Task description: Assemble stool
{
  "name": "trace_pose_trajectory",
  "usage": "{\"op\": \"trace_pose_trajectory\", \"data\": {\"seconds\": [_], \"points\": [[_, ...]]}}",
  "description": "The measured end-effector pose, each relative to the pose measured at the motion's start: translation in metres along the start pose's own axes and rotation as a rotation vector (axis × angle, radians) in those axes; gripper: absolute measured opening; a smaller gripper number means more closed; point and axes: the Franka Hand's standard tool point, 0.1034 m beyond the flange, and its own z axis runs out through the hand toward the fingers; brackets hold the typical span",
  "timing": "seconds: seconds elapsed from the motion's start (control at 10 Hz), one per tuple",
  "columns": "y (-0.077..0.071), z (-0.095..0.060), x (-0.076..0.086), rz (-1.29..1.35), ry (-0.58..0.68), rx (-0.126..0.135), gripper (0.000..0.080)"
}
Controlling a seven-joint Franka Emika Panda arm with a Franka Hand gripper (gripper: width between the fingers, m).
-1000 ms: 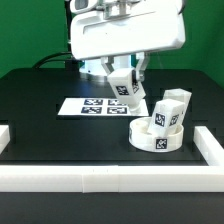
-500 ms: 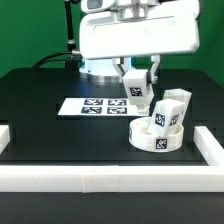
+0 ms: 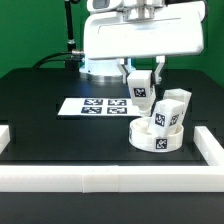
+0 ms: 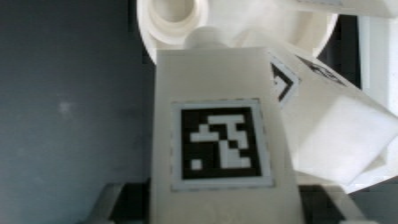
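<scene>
Right now I see my claw clenched around one tagged white leg, held in the air near the round seat.

No readable text, numbers or brands. Only coded square tags: upper-centre leg, seat, marker board.

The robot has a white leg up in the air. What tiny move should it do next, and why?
Probably lower the leg toward the exterior view's front, into the seat's empty hole. The fingers hold it above the table, off to one side of the seat, where two other legs already stand.
</scene>
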Motion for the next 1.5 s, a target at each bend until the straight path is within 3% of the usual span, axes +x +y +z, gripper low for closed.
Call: {"op": "trace_pose_trajectory", "data": {"seconds": [0.3,1.5], "points": [[0.007,0.003,-0.010,-0.013,0.014,-0.012,0.0337],[0.013,0.023,-0.024,-0.050,0.072,-0.044,0.0337]]}}
